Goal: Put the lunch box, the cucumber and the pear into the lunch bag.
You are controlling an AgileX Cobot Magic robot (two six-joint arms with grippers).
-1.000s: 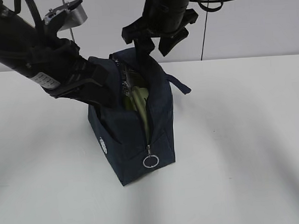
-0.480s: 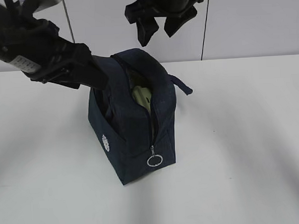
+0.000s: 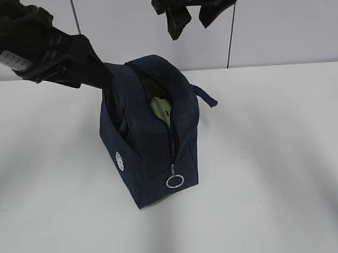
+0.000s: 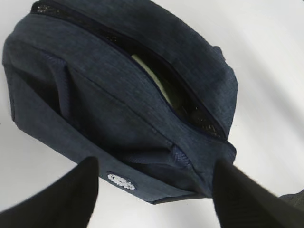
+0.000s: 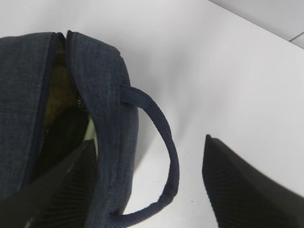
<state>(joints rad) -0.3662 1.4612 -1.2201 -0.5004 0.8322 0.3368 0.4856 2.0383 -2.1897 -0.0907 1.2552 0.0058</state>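
Observation:
The dark navy lunch bag (image 3: 150, 141) stands upright mid-table, its zipper open along the top and its silver ring pull (image 3: 175, 181) hanging at the front. A pale green lid of the lunch box (image 3: 160, 108) shows through the opening, also in the left wrist view (image 4: 146, 71). The cucumber and pear are hidden. My left gripper (image 3: 99, 79) is open and empty beside the bag's upper left side, with the bag (image 4: 118, 95) beyond its fingertips (image 4: 71, 194). My right gripper (image 3: 190, 26) is open and empty, high above the bag.
The bag's strap handle (image 5: 164, 137) loops loose over the white table (image 3: 271, 155) on its right side. A white round logo (image 3: 119, 161) marks the bag's left face. A pale wall with a dark seam (image 3: 230, 40) stands behind.
My left gripper has drawn back up and left, away from the bag's left side. My right gripper has risen higher. The bag's opening has narrowed and the bag has settled slightly.

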